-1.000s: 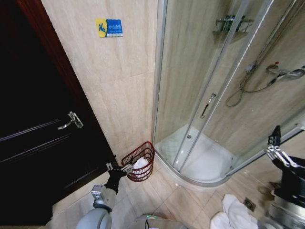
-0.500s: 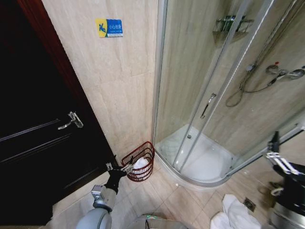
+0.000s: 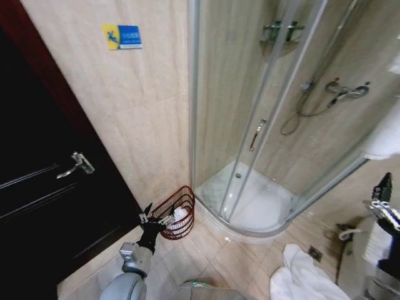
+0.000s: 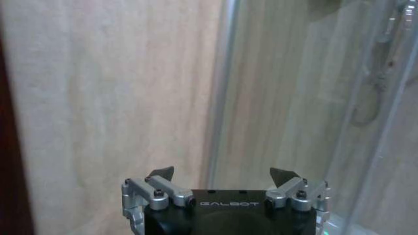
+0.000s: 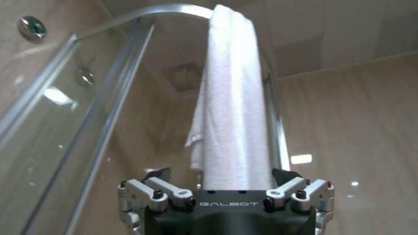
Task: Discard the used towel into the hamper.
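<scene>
The right gripper point(image 5: 222, 177) stands with its fingers spread wide and nothing between them, pointed up at a white towel point(image 5: 230, 93) that hangs over the curved top rail of the shower enclosure point(image 5: 98, 83); the towel is straight ahead of the open fingers and apart from them. In the head view this gripper point(image 3: 381, 195) sits at the right edge, and a corner of the hanging towel point(image 3: 384, 139) shows above it. Compared with a second ago the whole head picture has shifted, so the camera has turned and brought that towel into sight. This suggests the robot is lining up on the towel, which it has not yet gripped. The left gripper point(image 3: 156, 218) is also wide open and empty, held well above the floor and pointed at the wall and shower frame, overlapping the red wire hamper point(image 3: 177, 212) only in the head view, where it was a second ago. The hamper stands on the floor against the wall, well apart from the right gripper, with something white already inside. More white cloth point(image 3: 300, 278) lies heaped on the floor tiles below the right gripper
</scene>
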`<state>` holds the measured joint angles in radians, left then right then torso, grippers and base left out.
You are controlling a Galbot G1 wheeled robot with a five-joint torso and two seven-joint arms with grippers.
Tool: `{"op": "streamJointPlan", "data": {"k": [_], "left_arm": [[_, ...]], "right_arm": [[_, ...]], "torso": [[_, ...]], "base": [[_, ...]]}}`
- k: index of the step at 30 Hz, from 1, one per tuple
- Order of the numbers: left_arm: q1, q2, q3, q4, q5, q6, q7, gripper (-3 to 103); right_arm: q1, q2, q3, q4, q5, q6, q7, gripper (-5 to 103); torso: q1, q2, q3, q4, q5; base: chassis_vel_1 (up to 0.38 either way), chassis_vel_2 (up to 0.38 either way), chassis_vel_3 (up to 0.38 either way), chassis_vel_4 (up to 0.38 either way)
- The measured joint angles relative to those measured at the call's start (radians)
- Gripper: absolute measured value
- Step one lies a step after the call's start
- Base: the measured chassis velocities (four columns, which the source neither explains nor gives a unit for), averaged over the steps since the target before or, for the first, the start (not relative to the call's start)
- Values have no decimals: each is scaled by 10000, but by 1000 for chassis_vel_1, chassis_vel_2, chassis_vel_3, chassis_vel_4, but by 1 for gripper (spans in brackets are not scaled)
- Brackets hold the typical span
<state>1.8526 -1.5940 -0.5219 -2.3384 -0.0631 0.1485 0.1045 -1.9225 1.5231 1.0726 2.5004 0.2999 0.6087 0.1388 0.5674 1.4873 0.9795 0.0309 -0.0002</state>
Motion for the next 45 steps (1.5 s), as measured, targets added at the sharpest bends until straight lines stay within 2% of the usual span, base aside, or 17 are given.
{"op": "streamJointPlan", "data": {"k": [19,27,30,36,40,45], "left_arm": [[0,1,-2,0,0,0,0,99],[0,0,1,0,0,1,-1,99],[0,0,1,0,0,1,0,99],[0,-4,2,0,-1,1,-1,99],[0,-8,7,0,-1,1,5,99],[2,-1,0,0,-1,1,1,99]], "right_arm": [[152,-117,-29,-3,168,-204,1,100],[165,-145,-45,-4,215,-169,-80,100],[177,-159,-46,-3,238,-157,-104,100],[425,-264,-64,-5,635,42,-516,100],[788,-605,18,-6,940,-242,-560,100],[1485,-1638,123,-5,1610,-1094,-512,100]], "torso": [[1,0,1,2,0],[1,1,0,1,6],[1,0,1,1,-4],[1,0,1,1,8],[3,-1,2,-2,11],[-3,0,0,6,-1]], "base": [[-45,-51,3,7],[-207,-209,214,204],[-286,-269,281,251],[-274,-295,300,268],[-185,-227,203,117],[23,-57,61,25]]}}
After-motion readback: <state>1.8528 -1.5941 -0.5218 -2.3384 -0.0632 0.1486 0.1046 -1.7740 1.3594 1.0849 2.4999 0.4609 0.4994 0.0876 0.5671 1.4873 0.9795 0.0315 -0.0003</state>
